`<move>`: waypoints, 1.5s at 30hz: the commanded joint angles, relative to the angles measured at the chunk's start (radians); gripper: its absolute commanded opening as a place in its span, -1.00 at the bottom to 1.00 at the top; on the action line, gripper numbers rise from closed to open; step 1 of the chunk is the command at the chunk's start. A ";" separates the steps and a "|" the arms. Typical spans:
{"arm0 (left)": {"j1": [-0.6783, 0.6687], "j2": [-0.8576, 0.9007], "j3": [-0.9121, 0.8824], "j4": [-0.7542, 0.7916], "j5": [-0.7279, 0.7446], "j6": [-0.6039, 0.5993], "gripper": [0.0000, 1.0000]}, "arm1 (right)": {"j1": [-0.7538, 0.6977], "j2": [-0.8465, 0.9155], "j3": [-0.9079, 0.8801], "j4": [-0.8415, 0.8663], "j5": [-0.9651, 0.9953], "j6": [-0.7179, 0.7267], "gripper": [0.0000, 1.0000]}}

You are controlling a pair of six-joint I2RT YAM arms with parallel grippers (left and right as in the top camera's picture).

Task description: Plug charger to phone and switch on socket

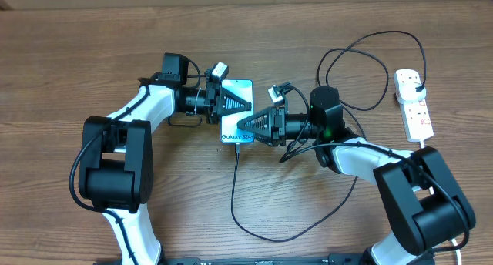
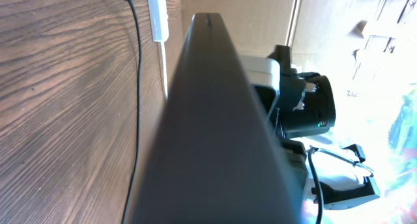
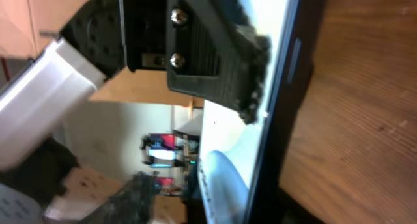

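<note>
1. Overhead, the left arm [image 1: 123,142] bends in from the table's [image 1: 62,65] left side, and its left gripper [image 1: 245,103] lies across the upper half of the phone [image 1: 239,88], closed on it.
2. In the left wrist view the phone [image 2: 215,133] shows edge-on as a dark band running down the middle of the frame, lifted flat off the table [image 2: 58,107].
3. The phone sits at the table's centre between the two grippers. Its screen is pale blue with a dark rim, and dark "Galaxy" lettering sits near its lower end.
4. In the right wrist view a black ribbed finger [image 3: 215,61] of the left gripper presses on the pale screen [image 3: 238,139], with wood grain [image 3: 352,120] beyond the rim.
5. The right gripper [image 1: 243,129] reaches in from the right over the lettered end. It does not yet grip the phone.
6. The charger [image 1: 234,196] meets the phone's near short edge and seems seated there. Its thin black cable drops toward the front, curves right under the right arm [image 1: 416,188] and loops up behind it.
7. The socket [image 1: 414,103] lies at the far right, well apart from the phone. It is white with red switch marks, and a white plug [image 1: 417,82] sits in its top outlet.
</note>
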 commanded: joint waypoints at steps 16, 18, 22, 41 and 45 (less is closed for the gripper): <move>-0.002 -0.004 -0.001 0.001 0.048 0.016 -0.71 | 0.006 -0.019 0.011 0.034 0.019 0.044 -0.92; -0.002 -0.004 -0.001 0.001 0.048 0.016 -0.48 | 0.006 -0.019 0.011 0.034 0.018 0.043 -0.93; -0.002 -0.004 -0.001 0.001 0.035 0.016 0.11 | 0.006 -0.019 0.011 0.033 0.018 0.024 -0.92; 0.001 -0.004 -0.001 0.057 -0.389 0.015 1.00 | 0.003 -0.019 0.011 -0.517 0.301 -0.359 -0.93; 0.001 -0.004 -0.001 0.057 -0.477 0.015 1.00 | 0.003 -0.019 0.008 -0.574 0.390 -0.359 -0.93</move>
